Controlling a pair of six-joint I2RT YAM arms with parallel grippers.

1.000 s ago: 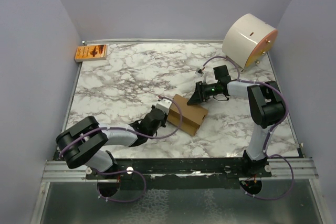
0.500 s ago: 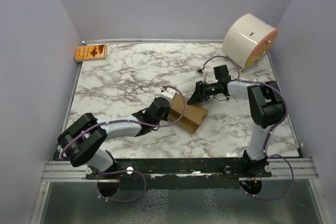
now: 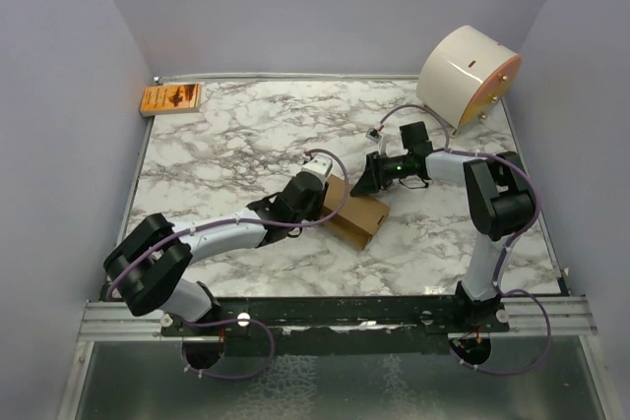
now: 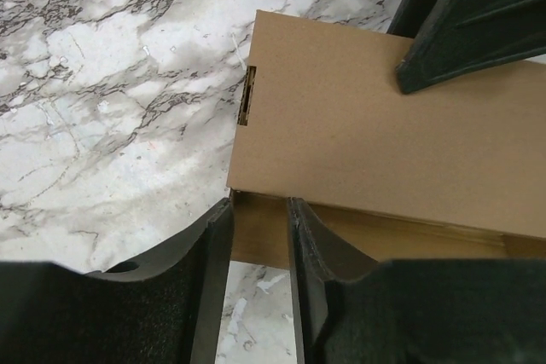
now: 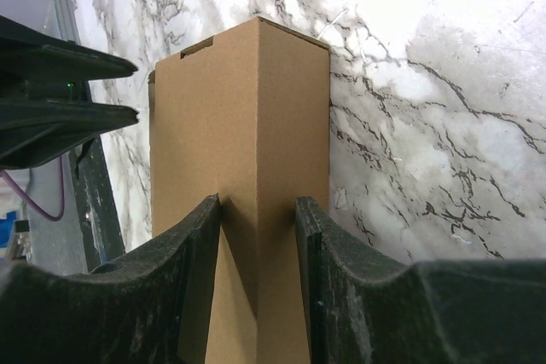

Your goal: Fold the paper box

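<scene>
Paper box (image 3: 356, 215): lying mid marble table (image 3: 226, 154), between my two grippers | left gripper (image 4: 260, 240): arm stretched low, fingers slightly parted at one end panel | right gripper (image 5: 258, 245): elbow bent, forearm pointing left, fingers clamping a corner edge

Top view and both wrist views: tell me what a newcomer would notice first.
The brown cardboard box lies mid-way across the marble table, with both arms meeting at it. The right arm's fingers straddle one corner edge, and the left arm's fingers sit at its opposite end. Next come the big white drum at the far right corner and the small orange packet at the far left.
</scene>
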